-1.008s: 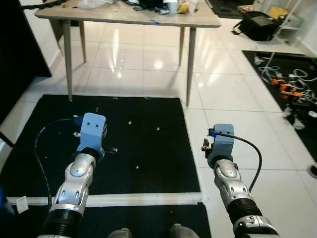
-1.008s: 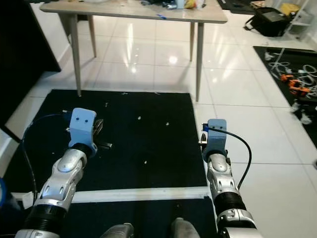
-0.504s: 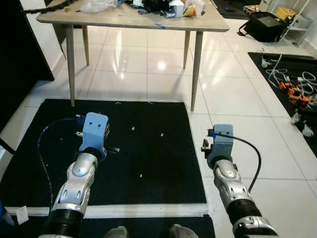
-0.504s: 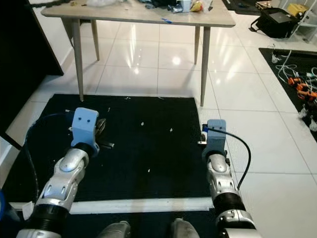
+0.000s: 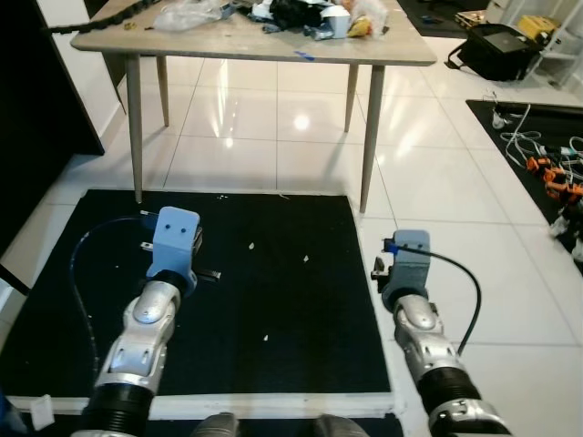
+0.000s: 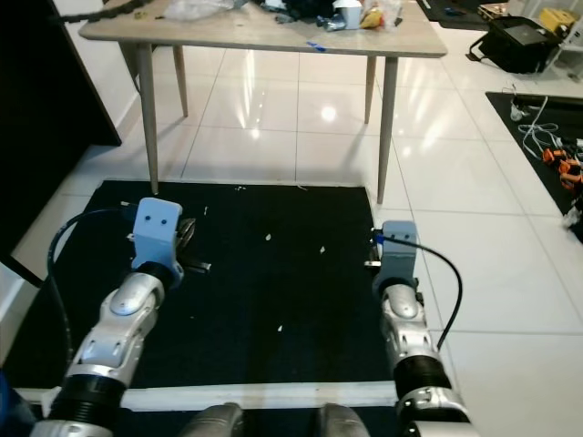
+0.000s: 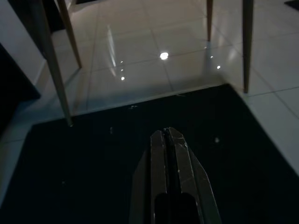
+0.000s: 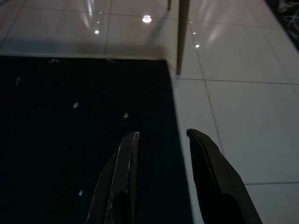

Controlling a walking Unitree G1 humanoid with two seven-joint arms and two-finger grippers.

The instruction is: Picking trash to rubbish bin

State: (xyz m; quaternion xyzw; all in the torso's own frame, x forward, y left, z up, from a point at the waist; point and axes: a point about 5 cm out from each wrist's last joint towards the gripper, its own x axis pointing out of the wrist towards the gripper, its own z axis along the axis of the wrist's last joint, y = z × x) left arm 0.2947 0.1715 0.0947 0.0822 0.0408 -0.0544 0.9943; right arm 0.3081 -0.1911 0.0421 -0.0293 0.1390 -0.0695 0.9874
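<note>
1. We judge that the step in hand is the approach: we walk toward the table [image 5: 246,41], where the trash [image 5: 310,14] lies in a heap on the far part of the top. No rubbish bin can be made out.
2. The left gripper [image 7: 169,140] is held low over the black mat [image 5: 273,300], in front of the table, with its two fingers pressed together and nothing between them.
3. The right gripper [image 8: 161,140] is held over the right edge of the mat, in front of the right front table leg [image 5: 370,137]. Its fingers stand apart with a clear gap, and they hold nothing.
4. To do this step well, we should stop close to the front edge of the table and keep both arms clear of its legs. We should raise an arm before we reach over the top.
5. The count: one table, of which we see four legs; one mat with several small white specks [image 5: 252,246] on it; two grippers.
6. The heap has a clear bag [image 5: 187,14], dark items and a yellow wrapper [image 5: 362,25], but it is too small to count piece by piece.
7. To the right of the table lie a black bag [image 5: 501,50] and a tangle of cables [image 5: 537,155] on the floor.
</note>
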